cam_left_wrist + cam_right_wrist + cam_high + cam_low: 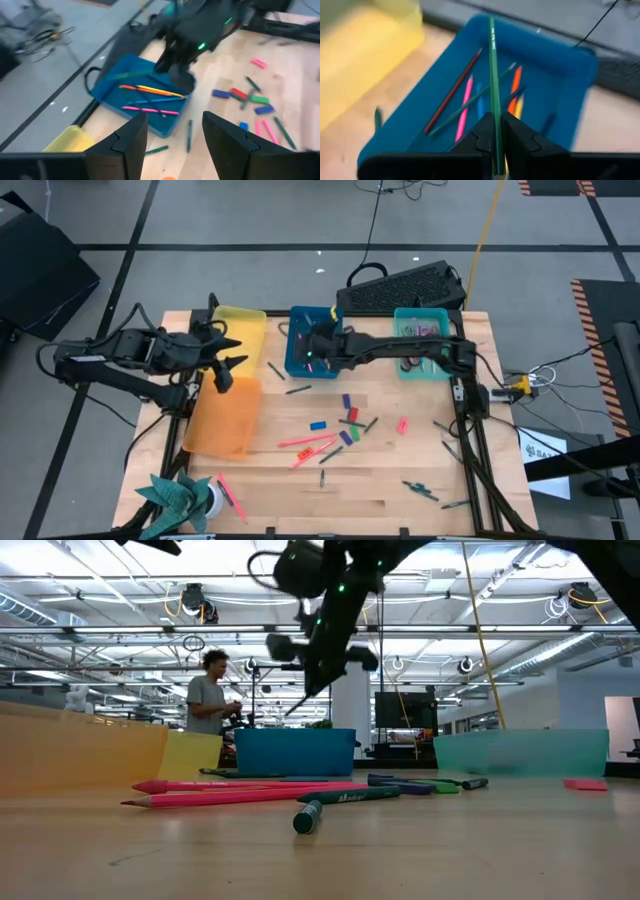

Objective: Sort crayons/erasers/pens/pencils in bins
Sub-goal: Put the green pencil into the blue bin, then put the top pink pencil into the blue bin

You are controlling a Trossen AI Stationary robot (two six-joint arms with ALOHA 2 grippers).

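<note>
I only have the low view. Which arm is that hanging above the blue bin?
Observer: The right arm, stretched across from the table's right side to the blue bin.
Operator: Is it carrying anything?
Observer: Yes, its jaws are shut on a green pencil that points out over the bin.
Operator: And the other arm?
Observer: The left arm waits at the table's left, jaws open, beside the yellow bin.
</note>
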